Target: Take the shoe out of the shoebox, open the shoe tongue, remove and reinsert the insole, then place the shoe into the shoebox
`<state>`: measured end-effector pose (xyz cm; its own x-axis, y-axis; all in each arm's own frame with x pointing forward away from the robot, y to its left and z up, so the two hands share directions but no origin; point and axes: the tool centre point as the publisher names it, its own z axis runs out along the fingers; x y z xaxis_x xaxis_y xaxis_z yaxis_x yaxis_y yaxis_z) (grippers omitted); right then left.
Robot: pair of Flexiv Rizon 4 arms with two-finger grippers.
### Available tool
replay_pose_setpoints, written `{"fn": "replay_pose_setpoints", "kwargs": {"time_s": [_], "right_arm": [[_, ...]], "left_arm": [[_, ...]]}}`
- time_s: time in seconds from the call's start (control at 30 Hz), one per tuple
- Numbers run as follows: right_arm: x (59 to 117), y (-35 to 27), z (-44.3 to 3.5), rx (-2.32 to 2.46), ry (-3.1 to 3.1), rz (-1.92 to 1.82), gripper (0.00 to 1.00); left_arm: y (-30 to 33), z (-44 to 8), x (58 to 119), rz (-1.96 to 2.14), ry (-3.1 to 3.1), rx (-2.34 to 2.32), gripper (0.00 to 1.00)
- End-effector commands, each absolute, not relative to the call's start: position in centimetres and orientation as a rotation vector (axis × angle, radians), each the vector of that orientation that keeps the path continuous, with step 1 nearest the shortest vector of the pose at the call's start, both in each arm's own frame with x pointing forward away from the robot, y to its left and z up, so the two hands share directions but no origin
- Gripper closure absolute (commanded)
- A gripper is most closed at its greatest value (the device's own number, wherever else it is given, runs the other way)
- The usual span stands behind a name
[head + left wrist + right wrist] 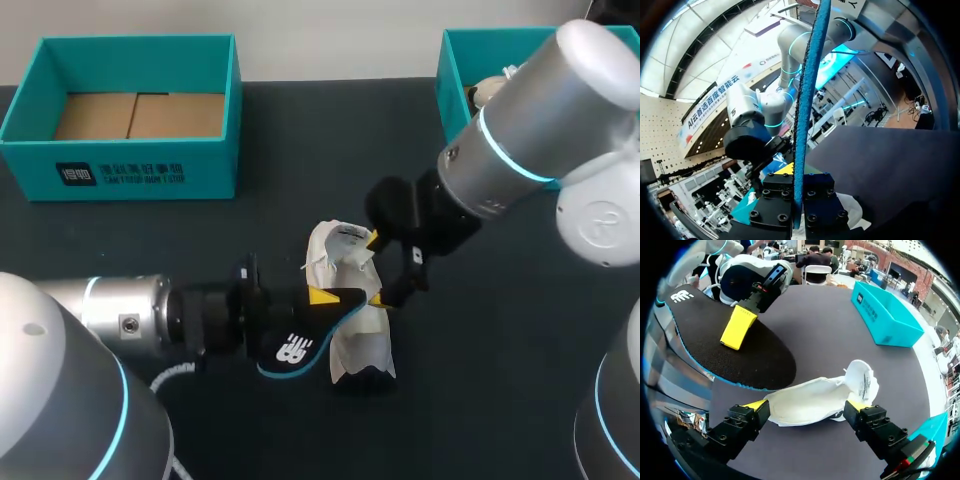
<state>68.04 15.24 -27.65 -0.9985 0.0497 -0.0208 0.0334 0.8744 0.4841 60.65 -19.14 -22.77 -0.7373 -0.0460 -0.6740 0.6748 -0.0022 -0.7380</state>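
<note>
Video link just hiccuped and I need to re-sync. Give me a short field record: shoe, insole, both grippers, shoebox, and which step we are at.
insole: out of the shoe, black with a blue edge, held above the table
shoe: white, lying on the table beside the insole
left gripper: shut on insole
right gripper: open above shoe
shoebox: teal, open, far left of the table, no shoe inside
step: insole removed, not yet reinserted
</note>
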Motion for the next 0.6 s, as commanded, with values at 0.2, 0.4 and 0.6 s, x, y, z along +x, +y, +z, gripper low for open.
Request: {"fn": "replay_pose_setpoints", "kwargs": {"time_s": [0.2, 0.4, 0.6], "right_arm": [[68.0, 15.4, -27.8, 0.068, 3.009, 0.775, 0.00], [67.7, 14.4, -28.5, 0.040, 2.902, 0.719, 0.00], [67.4, 12.9, -30.0, -0.024, 2.883, 0.637, 0.00]], "left_arm": [[-19.0, -22.7, 60.3, -1.787, 1.758, 0.642, 1.00], [-19.0, -22.7, 60.3, -1.787, 1.758, 0.642, 1.00], [-19.0, -22.7, 60.3, -1.787, 1.758, 0.642, 1.00]]}}
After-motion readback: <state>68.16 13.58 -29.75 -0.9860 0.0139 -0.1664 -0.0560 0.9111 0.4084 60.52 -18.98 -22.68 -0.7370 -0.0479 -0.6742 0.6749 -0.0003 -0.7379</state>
